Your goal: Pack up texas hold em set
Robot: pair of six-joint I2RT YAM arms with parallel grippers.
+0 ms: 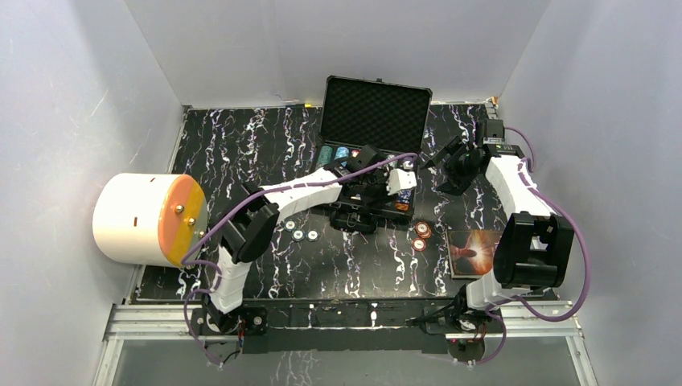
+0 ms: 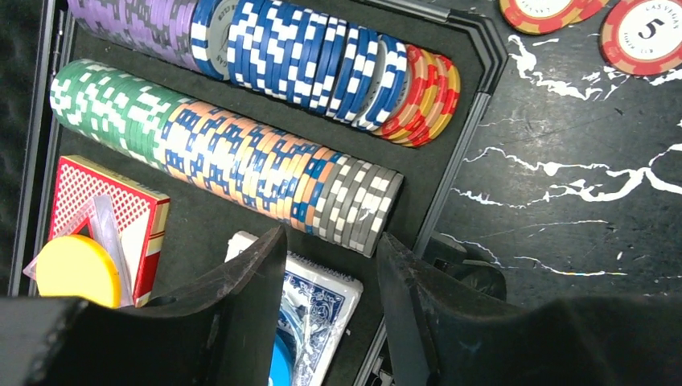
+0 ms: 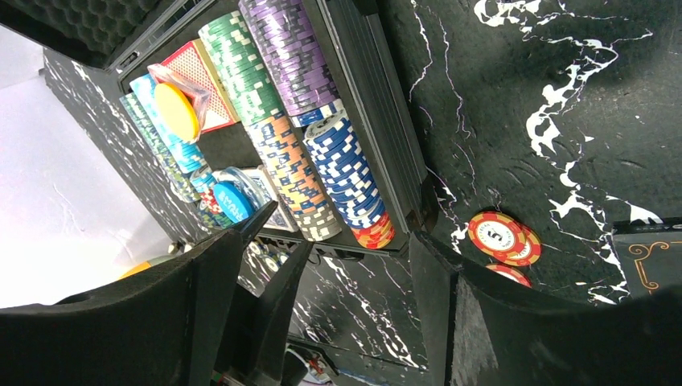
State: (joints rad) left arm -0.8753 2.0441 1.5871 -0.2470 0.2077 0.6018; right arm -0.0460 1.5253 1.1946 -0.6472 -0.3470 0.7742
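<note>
Left pincer (image 2: 330, 322): spread, nothing between the fingers, hanging over the open case (image 1: 354, 219), directly above the blue deck (image 2: 322, 310). Right pincer (image 3: 346, 314): likewise spread and empty, held just off the case's right end in the top view.

Case at upper centre of the top view, long axis left to right, foam lid (image 1: 374, 112) standing up at the back. Inside, from the left wrist view: chip rows (image 2: 241, 161) lying across that long axis. Red deck (image 2: 104, 205) at lower left, yellow disc (image 2: 76, 269) resting against it.

Outside the case: red loose chips (image 1: 420, 237) flat on the table (image 1: 241, 145), just below the case's right corner in the top view. Same chips at lower right in the right wrist view, beyond the right finger. Pale loose chips (image 1: 298, 235), three, flat, below the case's left part, close beside the left forearm. Flat discs, so no long axis to line up with.

Judged: packing mostly done; loose chips to go in, then lid down. Red chips nearer the right pincer. Pale ones nearer the left arm, a pull-back out of the case needed first. Thin chips on a hard top: likely awkward to pinch, some risk of skidding.

Further out: book (image 1: 474, 251) just right of the red chips; white cylinder (image 1: 141, 219) at far left, well apart. Neither part of the set.
</note>
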